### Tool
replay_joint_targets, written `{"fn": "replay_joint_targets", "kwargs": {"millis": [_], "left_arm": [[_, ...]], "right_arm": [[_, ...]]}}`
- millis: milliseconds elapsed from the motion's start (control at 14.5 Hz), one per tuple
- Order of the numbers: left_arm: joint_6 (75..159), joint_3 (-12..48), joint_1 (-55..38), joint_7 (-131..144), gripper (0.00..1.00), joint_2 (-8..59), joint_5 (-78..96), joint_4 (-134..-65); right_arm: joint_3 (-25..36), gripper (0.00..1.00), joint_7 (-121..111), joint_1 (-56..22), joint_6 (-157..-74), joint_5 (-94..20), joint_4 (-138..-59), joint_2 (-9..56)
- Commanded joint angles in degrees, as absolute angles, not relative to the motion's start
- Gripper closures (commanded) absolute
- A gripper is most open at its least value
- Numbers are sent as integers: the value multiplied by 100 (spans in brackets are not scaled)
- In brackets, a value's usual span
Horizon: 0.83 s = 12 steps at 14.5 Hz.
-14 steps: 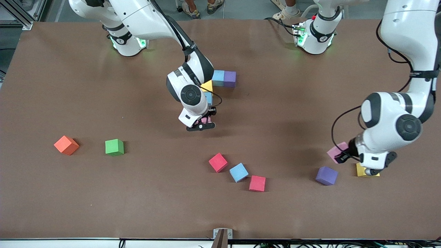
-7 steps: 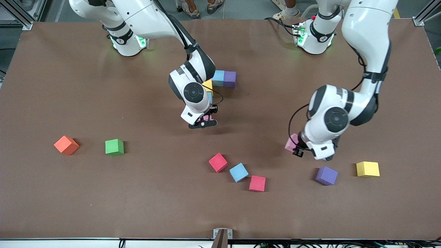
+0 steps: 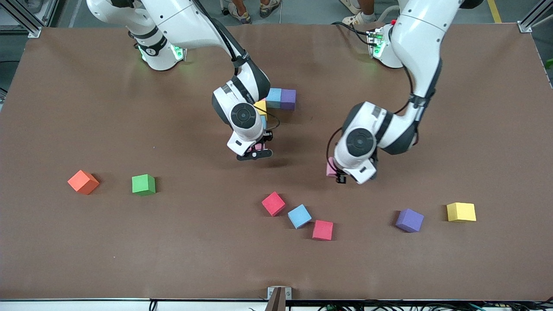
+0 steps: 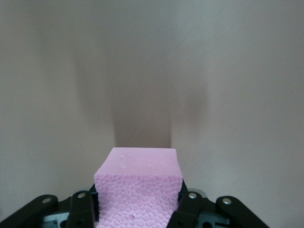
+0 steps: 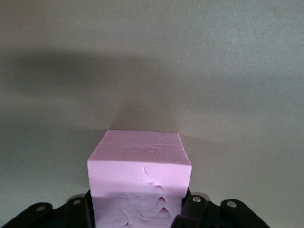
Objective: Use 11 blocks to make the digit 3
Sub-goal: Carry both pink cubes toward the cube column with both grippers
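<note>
Brown table [image 3: 86, 108] is bearing scattered blocks. Right gripper [image 3: 255, 152] is clamping a pink block [image 5: 139, 183] beside the started figure [image 3: 276, 100]. Left gripper [image 3: 339, 175] is gripping another pink cube [image 4: 138, 190] over bare tabletop.

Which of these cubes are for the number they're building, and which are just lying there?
For the job: pink cube in left fingers; pink cube in right fingers; placed yellow, blue, purple cubes; loose green, red, blue, pink, purple, yellow.

Lying about: orange cube.

High front view, two wrist close-ups
</note>
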<state>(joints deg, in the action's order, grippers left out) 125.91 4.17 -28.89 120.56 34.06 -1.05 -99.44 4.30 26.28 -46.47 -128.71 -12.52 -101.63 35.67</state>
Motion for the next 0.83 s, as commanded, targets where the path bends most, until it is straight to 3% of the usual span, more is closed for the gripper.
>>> {"fn": "replay_joint_targets", "kwargs": {"millis": [0, 414, 759], "left_arm": [[12612, 360, -3321, 13031, 99, 3366, -35, -10054], [12595, 369, -4025, 14114, 99, 3305, -35, -10371], [12604, 475, -4034, 14159, 99, 3305, -35, -10380]], "right_arm": [[475, 67, 2672, -4755, -12920, -1336, -10424, 3366], [475, 67, 2777, -4834, -12894, -1336, -10433, 3349], [475, 67, 2751, -4816, -12876, -1327, -10450, 3349]]}}
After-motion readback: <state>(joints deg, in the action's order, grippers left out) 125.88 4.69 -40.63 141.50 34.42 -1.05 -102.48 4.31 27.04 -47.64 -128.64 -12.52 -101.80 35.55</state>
